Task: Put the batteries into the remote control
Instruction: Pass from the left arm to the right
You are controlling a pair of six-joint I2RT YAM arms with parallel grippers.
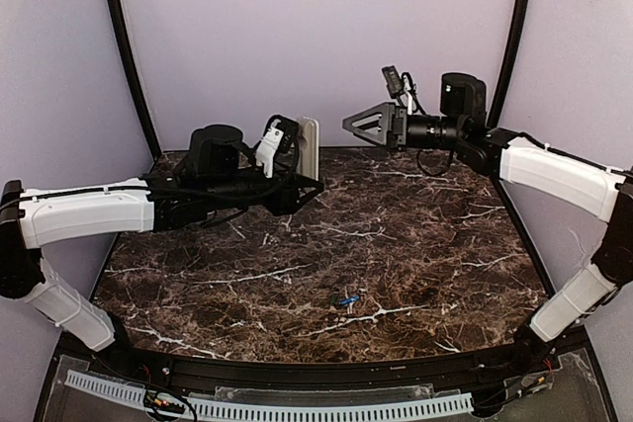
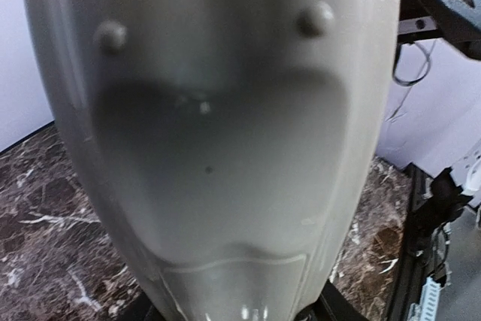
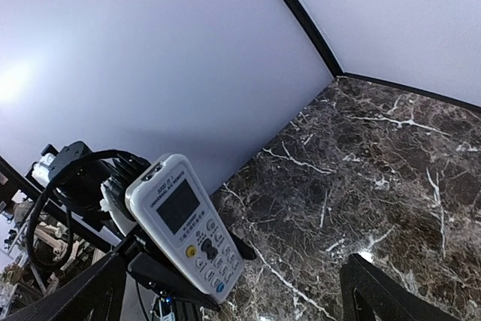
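Remote control (image 1: 309,143) held upright over the worktop's far edge, clenched by left gripper (image 1: 302,183), button face toward the released, wide-open right gripper (image 1: 358,126), likely for a handover; one blue battery (image 1: 346,299) lies near the near edge.

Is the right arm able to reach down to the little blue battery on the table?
Probably yes. The right pincer is open and empty, up high near the back wall. The battery lies by itself on the table, with nothing showing in between.
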